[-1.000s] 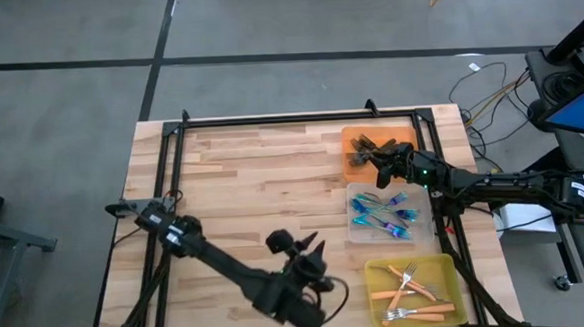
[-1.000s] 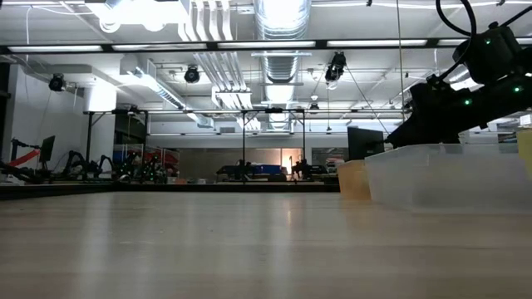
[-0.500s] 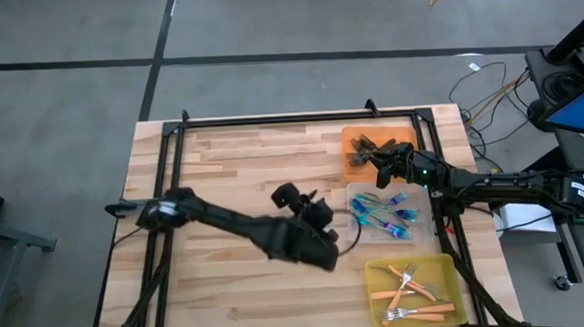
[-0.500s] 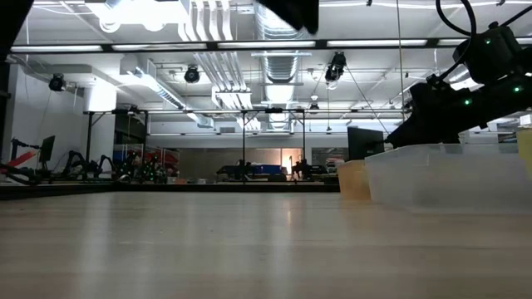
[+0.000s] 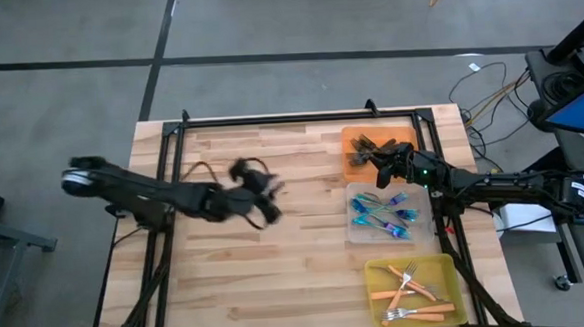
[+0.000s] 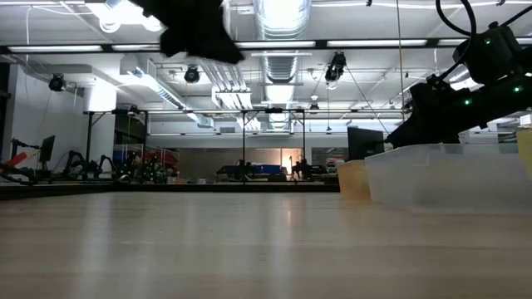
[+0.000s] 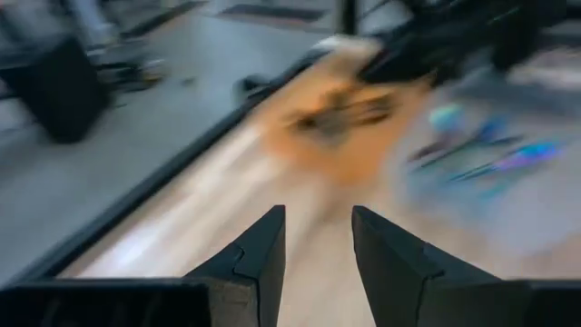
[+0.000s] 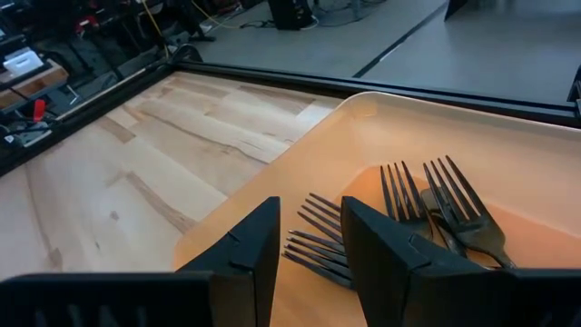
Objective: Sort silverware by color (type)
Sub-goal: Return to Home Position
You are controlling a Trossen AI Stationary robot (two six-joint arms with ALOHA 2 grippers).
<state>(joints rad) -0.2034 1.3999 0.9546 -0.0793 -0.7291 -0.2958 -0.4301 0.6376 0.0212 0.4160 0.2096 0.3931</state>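
Wood table (image 5: 277,264) w/ orange tray (image 5: 403,135), clear tray (image 5: 376,236), yellow tray (image 5: 448,271) in row along rt edge; cables (image 5: 493,88) on floor.

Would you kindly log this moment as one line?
left pincer open, empty, above table | right pincer open, empty, over orange tray holding dark forks | blue forks in clear tray

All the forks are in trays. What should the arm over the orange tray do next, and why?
Probably lift the right gripper up and away from the orange tray: it is open and empty, the dark forks lie inside, and no fork shows on the table.
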